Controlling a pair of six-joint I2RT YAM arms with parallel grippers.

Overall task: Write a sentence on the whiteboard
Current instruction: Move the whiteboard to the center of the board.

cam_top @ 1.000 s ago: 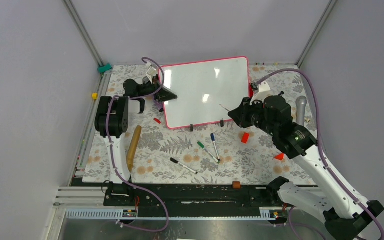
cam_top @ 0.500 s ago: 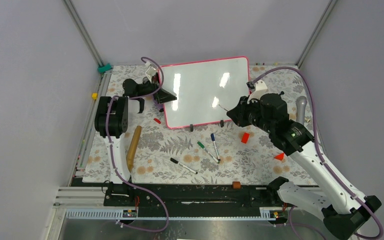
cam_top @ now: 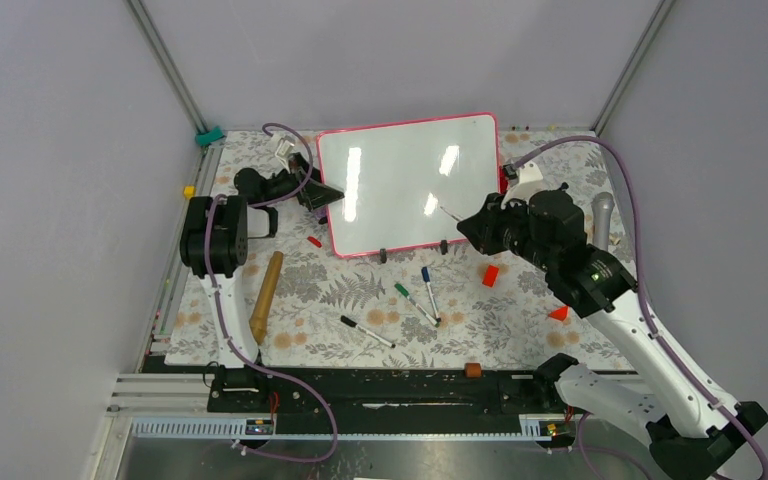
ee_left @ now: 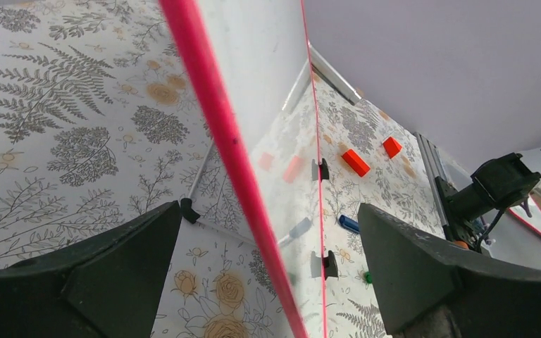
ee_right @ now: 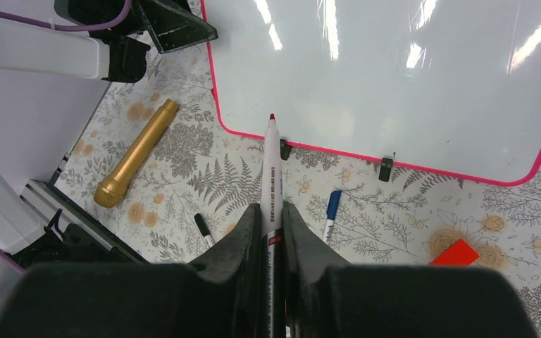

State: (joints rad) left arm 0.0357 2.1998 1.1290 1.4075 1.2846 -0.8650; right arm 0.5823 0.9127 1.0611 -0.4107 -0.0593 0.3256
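As board (cam_top: 410, 185) looks stiff, light & slick, I'd grip its frame: L gripper (ee_left: 268, 232) agape astride it, R gripper (ee_right: 271, 211) pinching marker (ee_right: 270, 155).

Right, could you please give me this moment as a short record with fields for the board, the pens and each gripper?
whiteboard: no writing visible
right gripper: shut on the red marker, tip aimed at the board's white face, contact unclear
left gripper: open, fingers either side of the board's left edge
loose on the table: green marker, blue marker, black marker
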